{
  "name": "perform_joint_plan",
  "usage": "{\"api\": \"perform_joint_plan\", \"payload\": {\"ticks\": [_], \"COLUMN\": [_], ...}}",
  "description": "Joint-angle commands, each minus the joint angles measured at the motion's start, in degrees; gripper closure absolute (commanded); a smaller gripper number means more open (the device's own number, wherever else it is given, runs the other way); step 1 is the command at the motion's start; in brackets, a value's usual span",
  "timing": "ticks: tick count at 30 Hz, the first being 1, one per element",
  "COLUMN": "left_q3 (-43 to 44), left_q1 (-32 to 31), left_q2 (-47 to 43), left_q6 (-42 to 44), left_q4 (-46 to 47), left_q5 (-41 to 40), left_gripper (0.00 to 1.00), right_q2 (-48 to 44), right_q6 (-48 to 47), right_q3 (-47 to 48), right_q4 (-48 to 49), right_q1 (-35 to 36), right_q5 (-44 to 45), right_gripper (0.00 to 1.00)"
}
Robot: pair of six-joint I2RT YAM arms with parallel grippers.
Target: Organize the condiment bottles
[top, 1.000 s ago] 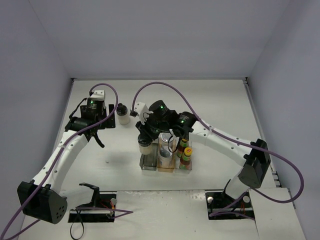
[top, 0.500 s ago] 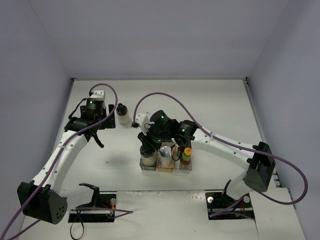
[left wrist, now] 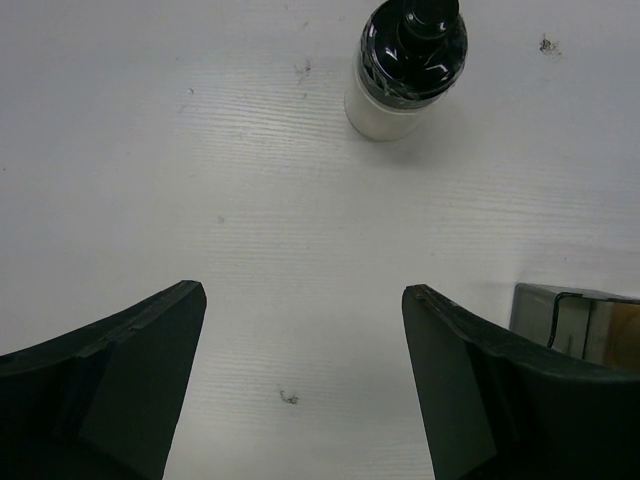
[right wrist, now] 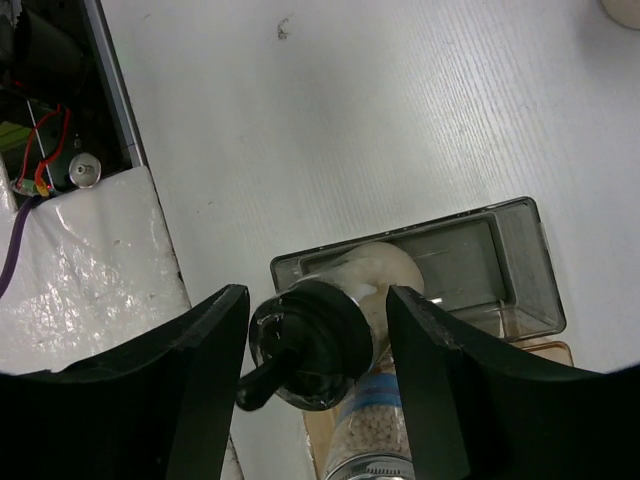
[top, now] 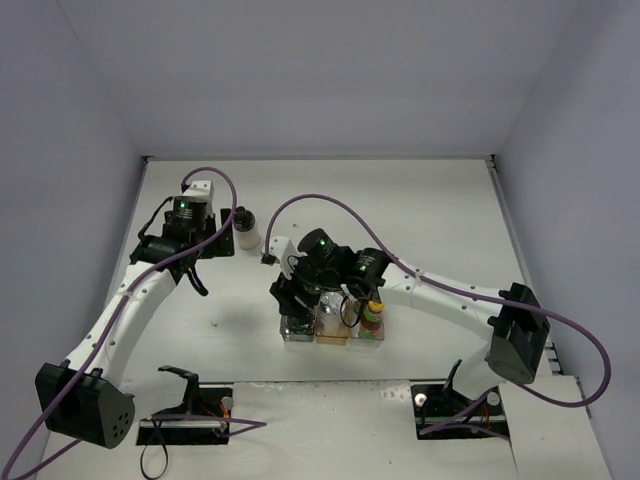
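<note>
My right pincer [right wrist: 318, 352] is opening around the black-capped bottle [right wrist: 300, 340], whose base sits at the grey bin's [right wrist: 530, 262] nine-o'clock end in my wrist view; I'd draw the pincer straight back, clear of the rim, after releasing.

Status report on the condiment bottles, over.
Left gripper open, empty; loose black-capped bottle standing ahead. Right gripper opening around black-capped bottle over the grey bin. No obstruction seen in bin.

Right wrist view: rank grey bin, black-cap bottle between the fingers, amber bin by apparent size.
1. grey bin, largest.
2. black-cap bottle, though it sits nearer the camera, which inflates it.
3. amber bin, only a corner in frame, so its rank is unsure.
</note>
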Motion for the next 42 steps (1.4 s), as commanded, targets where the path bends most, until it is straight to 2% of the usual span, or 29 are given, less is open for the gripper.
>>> {"api": "perform_joint_plan", "payload": {"ticks": [1,9,14,18,25,30,34,39,42], "left_q3": [0.7,0.8,5.7,8.3,15.0,22.4,27.9,32.3,32.4], "left_q1": [0.4,0.5,0.5,0.4,0.0,-0.5,-1.4,-3.5,-3.7], "left_q2": [-1.6,-0.8,2.9,5.6,14.1,22.3,30.4,35.4,36.9], "left_q6": [-0.4,0.1,0.1,-0.2,-1.3,-0.9,-0.6,0.3,-0.7], "left_q4": [4.2,6.8,5.3,5.6,7.1,7.1,5.5,2.8,1.4], "left_q5": [2.0,5.0,7.3,9.8,12.0,8.8,5.2,-0.8,-2.2], "left_gripper": [0.20,0.20,0.20,0.20,0.20,0.20,0.21,0.32,0.35], "right_q2": [-0.1,-2.2,-3.5,-6.8,-12.9,-18.7,-21.8,-25.3,-26.0], "right_q6": [0.1,-2.2,-4.3,-2.9,2.3,5.1,5.1,5.1,5.1], "right_q3": [0.2,3.5,9.0,10.5,7.6,0.1,-3.6,-6.9,-7.9], "right_q4": [4.5,3.1,0.9,3.0,6.5,9.7,11.5,11.8,12.0], "right_q1": [0.5,0.1,-3.2,-9.8,-22.9,-29.3,-31.1,-32.4,-32.6], "right_q5": [-2.3,-1.0,2.1,1.7,3.6,1.1,1.3,2.6,3.5], "right_gripper": [0.42,0.32,0.29,0.28,0.26,0.26,0.26,0.26,0.26]}}
